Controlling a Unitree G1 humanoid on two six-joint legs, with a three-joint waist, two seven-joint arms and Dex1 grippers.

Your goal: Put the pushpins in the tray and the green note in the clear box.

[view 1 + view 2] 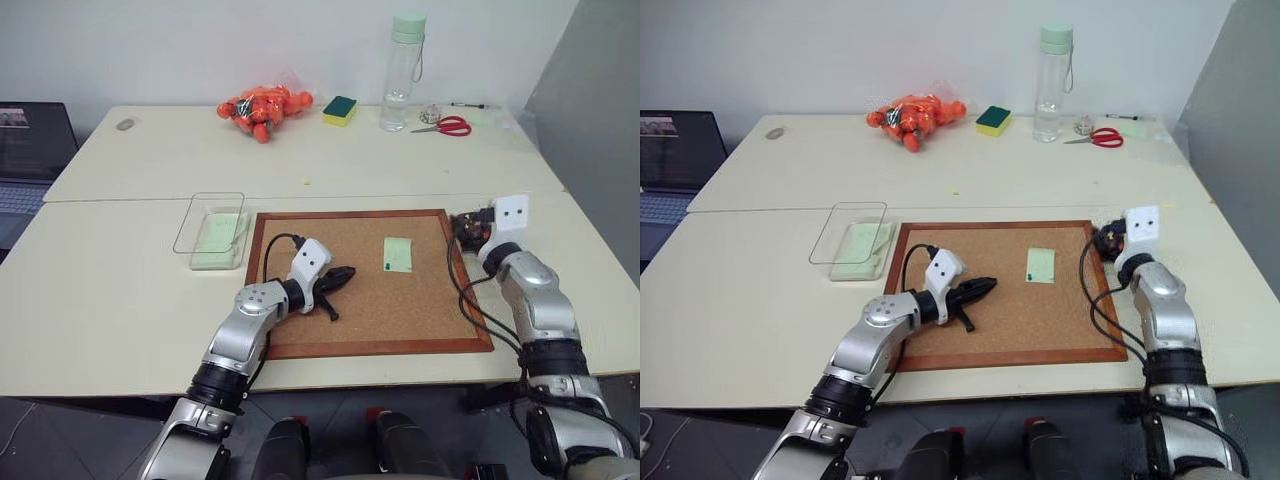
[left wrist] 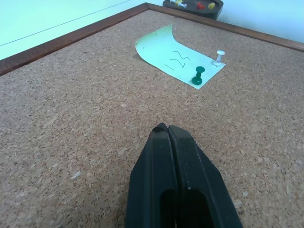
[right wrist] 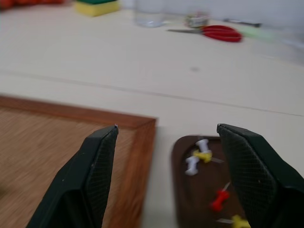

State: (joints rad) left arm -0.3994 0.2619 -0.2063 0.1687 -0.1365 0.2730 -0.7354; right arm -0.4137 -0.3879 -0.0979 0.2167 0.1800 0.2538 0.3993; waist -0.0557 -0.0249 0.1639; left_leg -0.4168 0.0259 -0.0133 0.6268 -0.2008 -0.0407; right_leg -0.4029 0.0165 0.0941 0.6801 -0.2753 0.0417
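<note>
The green note lies on the cork board, held by a dark green pushpin and a white pin at one end. My left gripper is shut with nothing in it, low over the cork a little to the left of the note. The dark brown tray sits off the board's far right corner and holds several pushpins, one of them yellow. Over the tray's edge my right gripper stands open and empty. The clear box is left of the board with a pale green slip inside.
The wood-framed cork board fills the near middle of the table. At the back are an orange bag, a green-and-yellow sponge, a clear bottle and red scissors. A laptop is at far left.
</note>
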